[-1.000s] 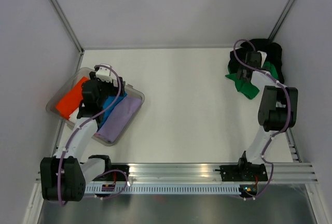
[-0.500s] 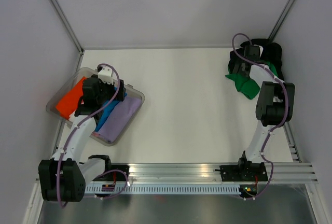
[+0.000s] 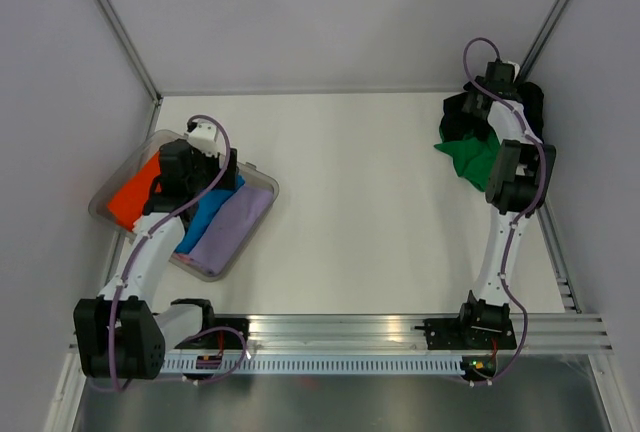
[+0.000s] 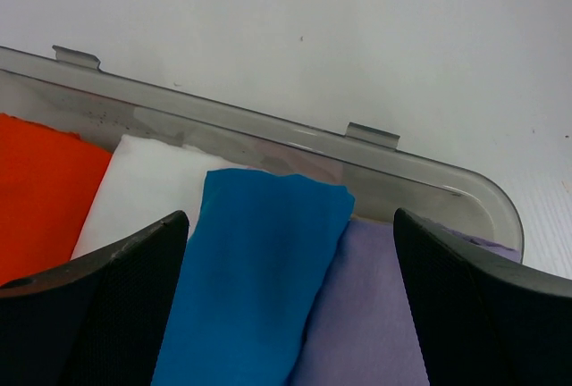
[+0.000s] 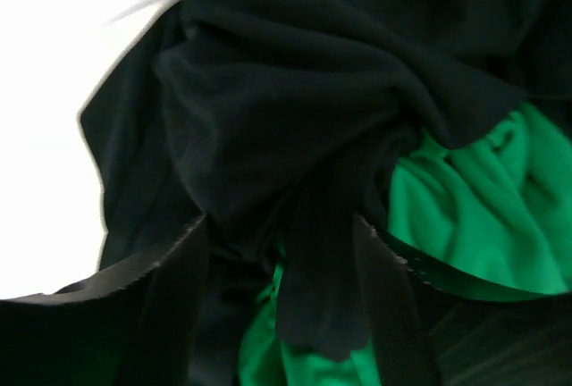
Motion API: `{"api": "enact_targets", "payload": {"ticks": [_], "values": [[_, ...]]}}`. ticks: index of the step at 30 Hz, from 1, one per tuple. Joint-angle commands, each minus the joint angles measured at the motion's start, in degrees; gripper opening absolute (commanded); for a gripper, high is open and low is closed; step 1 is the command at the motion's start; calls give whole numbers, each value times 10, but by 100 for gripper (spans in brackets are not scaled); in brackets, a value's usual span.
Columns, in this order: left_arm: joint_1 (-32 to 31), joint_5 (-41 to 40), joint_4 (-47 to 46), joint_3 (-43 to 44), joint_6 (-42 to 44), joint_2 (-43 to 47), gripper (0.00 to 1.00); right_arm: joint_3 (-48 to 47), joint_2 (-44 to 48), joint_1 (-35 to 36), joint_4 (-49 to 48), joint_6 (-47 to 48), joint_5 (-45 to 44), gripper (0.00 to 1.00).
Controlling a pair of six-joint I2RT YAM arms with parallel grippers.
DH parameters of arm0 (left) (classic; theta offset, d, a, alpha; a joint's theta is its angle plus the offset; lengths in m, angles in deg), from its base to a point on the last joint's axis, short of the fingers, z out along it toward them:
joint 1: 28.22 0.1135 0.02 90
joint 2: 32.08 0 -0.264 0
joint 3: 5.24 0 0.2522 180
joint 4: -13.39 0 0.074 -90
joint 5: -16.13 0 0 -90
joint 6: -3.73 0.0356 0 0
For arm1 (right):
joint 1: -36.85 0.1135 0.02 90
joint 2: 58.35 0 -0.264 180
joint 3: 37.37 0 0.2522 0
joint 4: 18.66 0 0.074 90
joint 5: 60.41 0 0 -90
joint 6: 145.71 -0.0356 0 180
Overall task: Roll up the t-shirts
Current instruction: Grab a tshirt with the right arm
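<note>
The black shirt [image 5: 295,91] lies bunched over the green shirt [image 5: 483,198] in the far right corner of the table [image 3: 360,182]. The right pincer [image 5: 279,225] is released, jaws astride a black fold. The left pincer [image 4: 290,225] hangs wide, released, over the tray [image 4: 375,149] of folded cloths [image 4: 259,261]

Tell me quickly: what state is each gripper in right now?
Left gripper: open, holding nothing, above the bin.
Right gripper: open, jaws astride a fold of the black t-shirt, not clamped.
</note>
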Motion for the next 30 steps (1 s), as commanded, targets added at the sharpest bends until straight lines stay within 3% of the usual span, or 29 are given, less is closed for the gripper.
{"api": "enact_targets", "payload": {"ticks": [1, 3, 7, 9, 10, 23, 30], "values": [[1, -20, 8, 15, 21, -9, 100, -66, -37, -1, 43, 8, 6, 68], [1, -26, 8, 16, 22, -9, 100, -74, -47, -1, 43, 8, 2, 63], [1, -25, 9, 17, 20, -9, 100, -67, -41, -3, 43, 10, 1, 26], [1, -25, 9, 17, 20, -8, 100, -58, -32, -2, 39, 11, 1, 12], [1, -24, 11, 17, 20, -8, 100, -52, -26, -2, 36, 12, -3, 0], [1, -28, 10, 7, 49, 18, 100, -19, 150, -2, -3, 46, -51, 0], [1, -5, 39, 17, 63, 34, 100, -29, 269, 1, -47, 26, -1, 0]]}}
